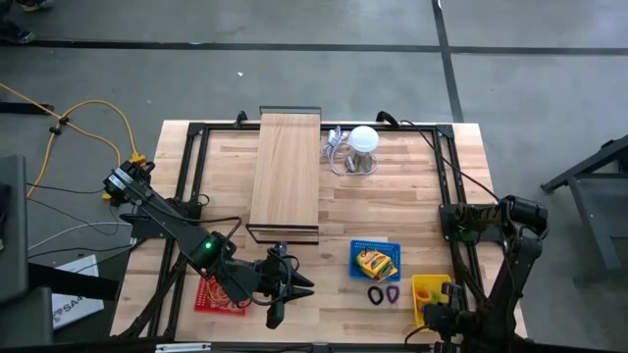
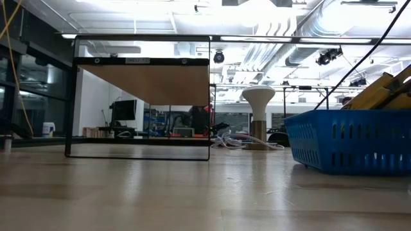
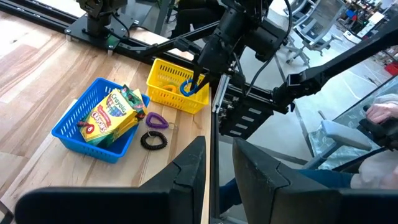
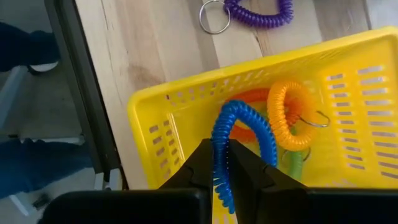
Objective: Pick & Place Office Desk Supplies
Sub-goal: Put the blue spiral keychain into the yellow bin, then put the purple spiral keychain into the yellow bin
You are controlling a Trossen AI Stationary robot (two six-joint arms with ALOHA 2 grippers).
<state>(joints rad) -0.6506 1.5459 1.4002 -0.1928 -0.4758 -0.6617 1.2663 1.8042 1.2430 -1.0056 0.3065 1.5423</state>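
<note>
My right gripper [image 4: 222,165] hangs over the yellow basket [image 4: 348,56] at the table's near right corner, shut on a blue coiled loop [image 4: 239,130]. Orange [image 4: 289,115], red [image 4: 249,98] and green [image 4: 296,165] loops lie in that basket. A purple loop [image 3: 157,120] with a key ring and a black loop [image 3: 153,140] lie flat on the table beside it. Yellow crayon packs [image 3: 109,115] rest in the blue basket [image 1: 376,260]. My left gripper [image 3: 219,180] is open and holds nothing, near the table's near edge beside the red basket [image 1: 218,291]. My right gripper pinches the blue loop's coiled band [image 4: 219,146] between its two fingers, coming from above and pointing down. The loop hangs in the yellow basket's opening, over the orange and red loops. Whether its lower end touches them, I cannot tell.
A long wooden board [image 1: 287,172] on a black frame stands on the far half of the table, left of the middle. A white round lamp-like object [image 1: 363,142] with grey cable stands at the far edge. Black frame rails [image 1: 446,196] run along both sides. Bare wood lies between the baskets and the board.
</note>
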